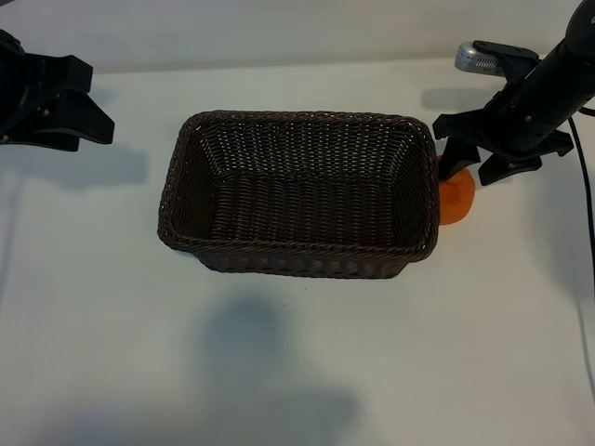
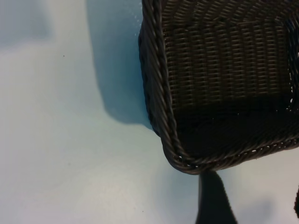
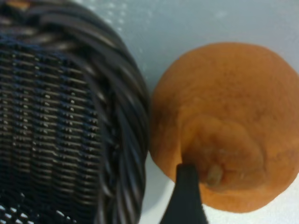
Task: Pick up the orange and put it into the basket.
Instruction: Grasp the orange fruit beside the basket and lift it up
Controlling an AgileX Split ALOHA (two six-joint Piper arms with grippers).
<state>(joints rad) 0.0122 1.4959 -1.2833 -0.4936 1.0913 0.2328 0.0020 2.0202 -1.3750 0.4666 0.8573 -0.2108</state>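
Note:
The orange [image 1: 457, 200] rests on the white table, touching the right short side of the dark brown wicker basket [image 1: 297, 265]. My right gripper [image 1: 480, 163] hovers right over the fruit's far part, open, its two black fingers spread to either side. In the right wrist view the orange [image 3: 233, 107] fills the right half of the picture with its knobby bump near one black fingertip [image 3: 187, 193], and the braided basket rim [image 3: 124, 116] is right beside it. My left gripper [image 1: 93, 100] is parked open at the far left, away from the basket.
The basket has nothing inside it. In the left wrist view a basket corner [image 2: 161, 107] lies close beyond one dark finger [image 2: 215, 200]. A black cable [image 1: 586, 214] hangs along the table's right edge. White tabletop [image 1: 279, 372] surrounds the basket.

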